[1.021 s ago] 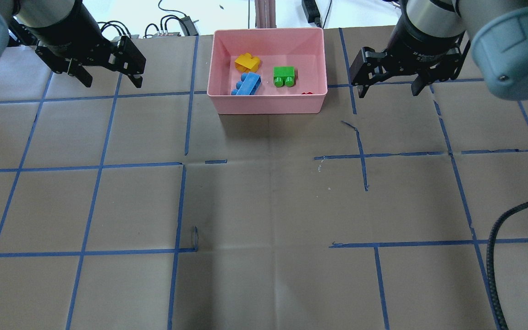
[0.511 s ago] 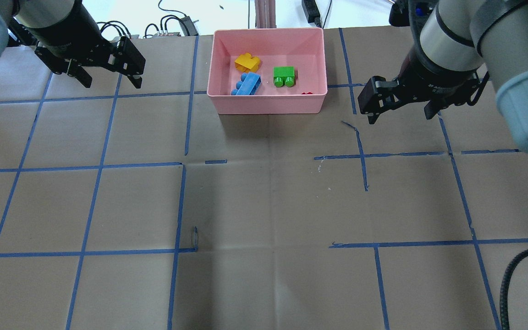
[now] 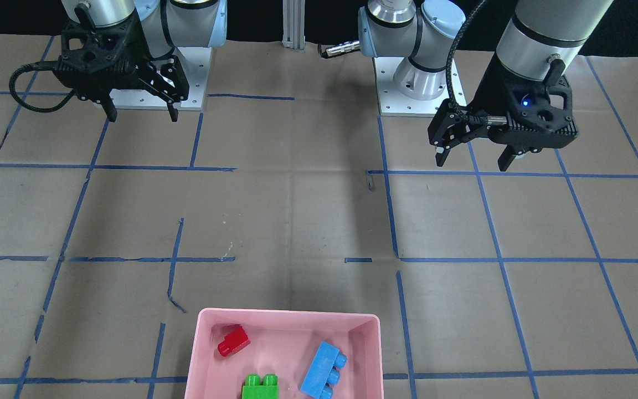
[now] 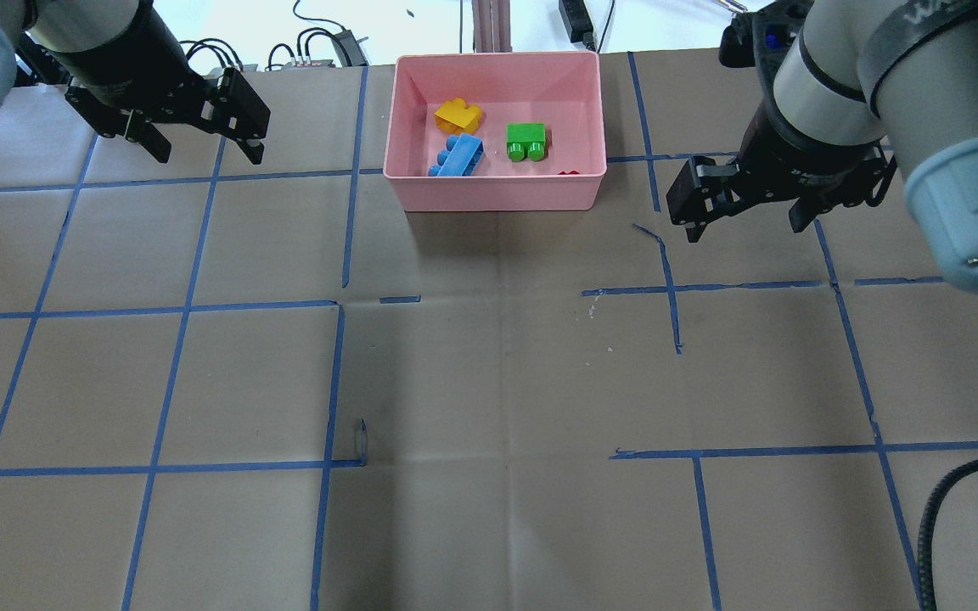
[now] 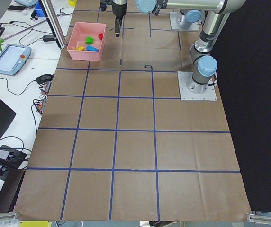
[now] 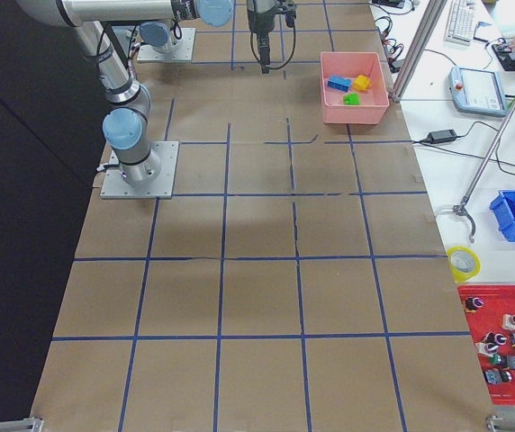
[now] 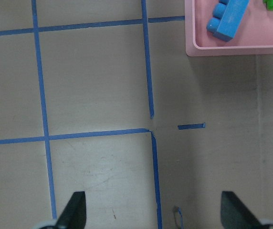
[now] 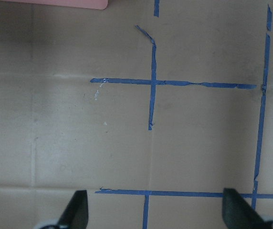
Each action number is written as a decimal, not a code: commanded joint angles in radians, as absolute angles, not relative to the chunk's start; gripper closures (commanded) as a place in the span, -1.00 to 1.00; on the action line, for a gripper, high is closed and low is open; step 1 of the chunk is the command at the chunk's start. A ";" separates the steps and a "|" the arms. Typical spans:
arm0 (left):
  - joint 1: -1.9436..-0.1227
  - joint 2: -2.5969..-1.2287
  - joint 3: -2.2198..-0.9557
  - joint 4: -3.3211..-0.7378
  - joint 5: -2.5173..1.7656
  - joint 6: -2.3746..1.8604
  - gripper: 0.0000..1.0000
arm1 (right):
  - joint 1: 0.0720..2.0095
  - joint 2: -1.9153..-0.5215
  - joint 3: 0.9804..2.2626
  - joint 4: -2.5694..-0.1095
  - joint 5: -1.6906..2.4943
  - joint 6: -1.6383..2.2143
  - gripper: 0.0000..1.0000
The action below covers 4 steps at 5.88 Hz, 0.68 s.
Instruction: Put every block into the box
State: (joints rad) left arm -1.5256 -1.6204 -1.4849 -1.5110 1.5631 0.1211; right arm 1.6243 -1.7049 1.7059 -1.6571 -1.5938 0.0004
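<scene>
The pink box [image 4: 494, 193] stands at the table's far middle. In it lie the yellow block [image 4: 458, 114], the light-blue block [image 4: 458, 157], the green block [image 4: 526, 141] and the red block [image 4: 570, 172], which is mostly hidden behind the near wall. The front-facing view shows the box [image 3: 288, 314] with the red [image 3: 233, 340], green [image 3: 260, 386] and blue [image 3: 323, 370] blocks; the yellow one is out of view there. My left gripper [image 4: 209, 154] is open and empty, left of the box. My right gripper [image 4: 744, 230] is open and empty, right of the box.
Blue tape lines cross the brown paper table cover. A black cable [image 4: 930, 509] loops in at the near right. Cables and an aluminium post [image 4: 493, 25] lie beyond the far edge. The arm bases [image 3: 418, 83] stand at the robot's side.
My right gripper has moved away from the box, toward the robot and slightly right, still open and empty. The left gripper and the blocks have not moved.
</scene>
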 commanded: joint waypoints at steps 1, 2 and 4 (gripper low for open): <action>-1.525 -1.620 -1.485 -1.511 1.563 0.120 -0.99 | 1.624 -1.706 1.707 -1.655 -1.592 0.000 -1.00; -1.525 -1.620 -1.485 -1.511 1.563 0.121 -0.99 | 1.624 -1.712 1.707 -1.652 -1.592 0.000 -1.00; -1.526 -1.620 -1.485 -1.511 1.565 0.121 -0.99 | 1.624 -1.713 1.706 -1.654 -1.598 0.000 -1.00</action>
State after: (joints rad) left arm -1.5251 -1.6205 -1.4849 -1.5110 1.5650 0.1211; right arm 1.6245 -1.7119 1.7062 -1.6534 -1.5949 0.0007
